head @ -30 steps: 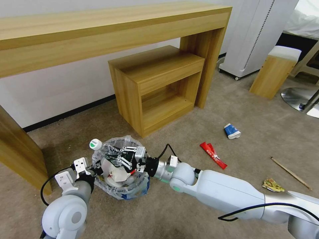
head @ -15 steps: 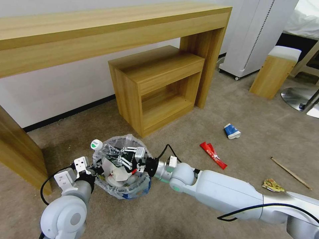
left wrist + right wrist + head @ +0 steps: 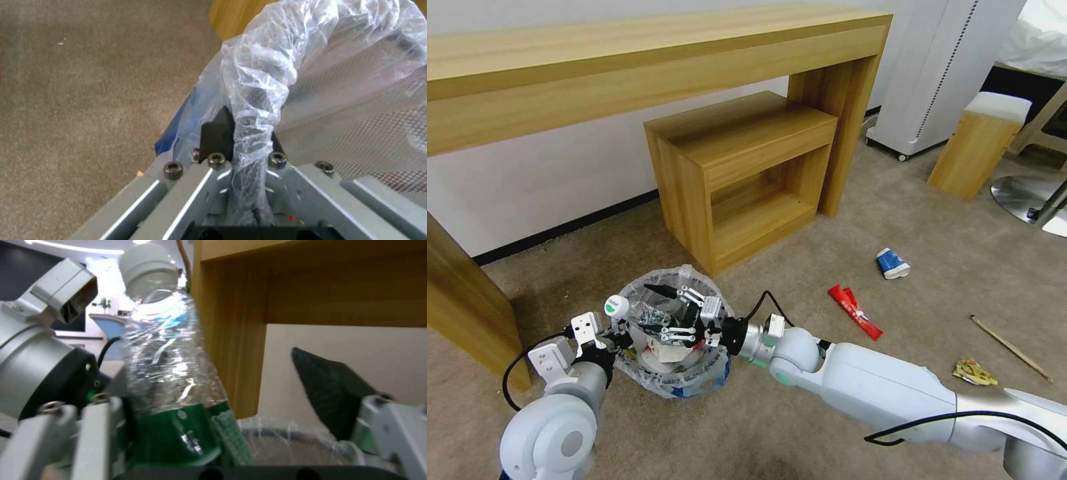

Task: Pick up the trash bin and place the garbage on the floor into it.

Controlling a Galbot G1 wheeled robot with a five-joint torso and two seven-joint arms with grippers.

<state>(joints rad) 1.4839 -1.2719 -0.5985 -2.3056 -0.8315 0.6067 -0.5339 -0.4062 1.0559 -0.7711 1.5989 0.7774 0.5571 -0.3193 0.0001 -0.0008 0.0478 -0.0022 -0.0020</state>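
The trash bin (image 3: 694,380), lined with a crinkly plastic bag, sits low over the beige carpet floor (image 3: 800,267). My left gripper (image 3: 619,340) is shut on its bag-covered rim (image 3: 253,100), one finger inside and one outside. My right gripper (image 3: 654,310) hovers over the bin mouth with its fingers spread. A clear crumpled bottle (image 3: 164,350) with a white cap (image 3: 617,307) leans against one finger, and the other fingertip (image 3: 320,380) stands well apart. A crushed cup (image 3: 662,351) lies inside the bin. Garbage on the floor: a blue-white cup (image 3: 892,263), a red wrapper (image 3: 855,311), a wooden stick (image 3: 1010,347) and a yellow wrapper (image 3: 974,372).
A long wooden desk (image 3: 627,73) runs along the wall, with a small open shelf unit (image 3: 740,173) under it close behind the bin. A desk leg (image 3: 467,307) stands at the left. A white appliance (image 3: 940,67), a wooden stool (image 3: 977,147) and a metal chair base (image 3: 1030,197) are at the right.
My right gripper's fingers have opened around the bottle over the bin. The bottle has dropped slightly and its cap has sunk toward my left gripper.
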